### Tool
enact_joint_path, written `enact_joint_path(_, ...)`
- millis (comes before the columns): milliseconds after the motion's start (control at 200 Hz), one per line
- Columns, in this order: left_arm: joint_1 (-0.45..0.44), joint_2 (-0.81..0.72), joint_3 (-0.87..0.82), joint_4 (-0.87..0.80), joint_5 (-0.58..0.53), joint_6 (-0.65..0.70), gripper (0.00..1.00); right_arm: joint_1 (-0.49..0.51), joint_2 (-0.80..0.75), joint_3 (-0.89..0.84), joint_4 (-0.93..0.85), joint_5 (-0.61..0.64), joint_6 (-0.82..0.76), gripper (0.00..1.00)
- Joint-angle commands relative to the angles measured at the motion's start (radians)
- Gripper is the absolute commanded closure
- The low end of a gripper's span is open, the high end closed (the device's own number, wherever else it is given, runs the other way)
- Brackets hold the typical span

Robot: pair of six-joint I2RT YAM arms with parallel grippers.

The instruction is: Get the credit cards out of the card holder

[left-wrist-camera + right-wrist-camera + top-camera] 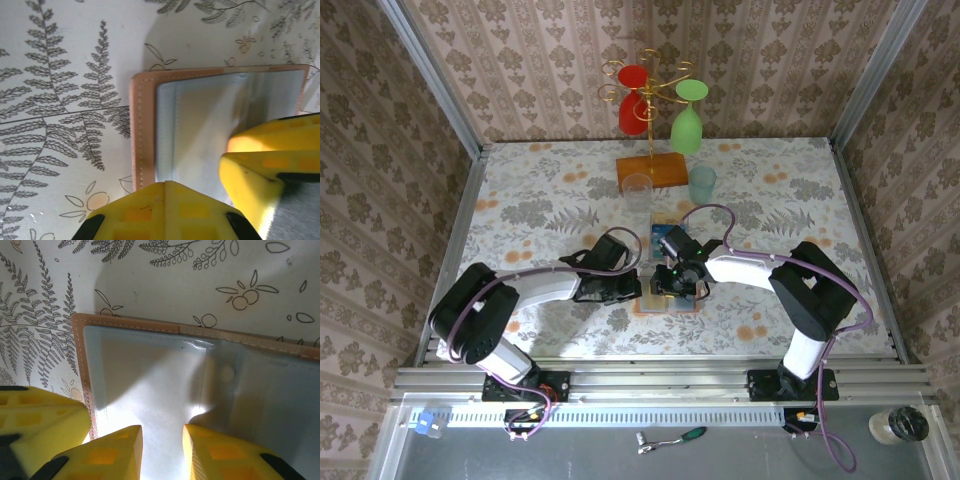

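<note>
The card holder [672,308] lies open on the flowery table, salmon-brown rim around blue-grey pockets [150,365]. My left gripper [167,183] is shut, its yellow tips pressed together with nothing between them, right at the holder's [142,125] near edge. My right gripper [161,440] is open a little, its fingers apart over the pocket face with bare pocket showing in the gap. From above, the left gripper [642,289] and the right gripper [670,284] meet over the holder. A small blue flat piece [663,224], likely one of the credit cards, lies on the table just behind them.
At the back stands a gold rack with a red glass [633,100] and a green glass [687,128] on an orange wooden base [655,168]. A clear glass [638,190] and a teal cup [702,183] stand before it. Metal rails border the table.
</note>
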Motion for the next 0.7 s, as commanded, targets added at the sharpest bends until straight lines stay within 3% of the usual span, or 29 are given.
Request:
enact_joint_path(0,-0.002,0.022,-0.017,0.017,0.008,-0.008,0.99,0.006,-0.023,0.006,-0.05,0.03,-0.002,0.71)
enact_joint_path(340,0.057,-0.005,-0.048,-0.115,-0.035,0.034,1.0,0.016,-0.022,0.001,-0.015,0.007,0.034,0.71)
enact_joint_path(695,0.114,-0.075,-0.088,-0.117,-0.009,0.065,0.99,0.033,-0.003,0.007,-0.006,0.023,0.052,0.71)
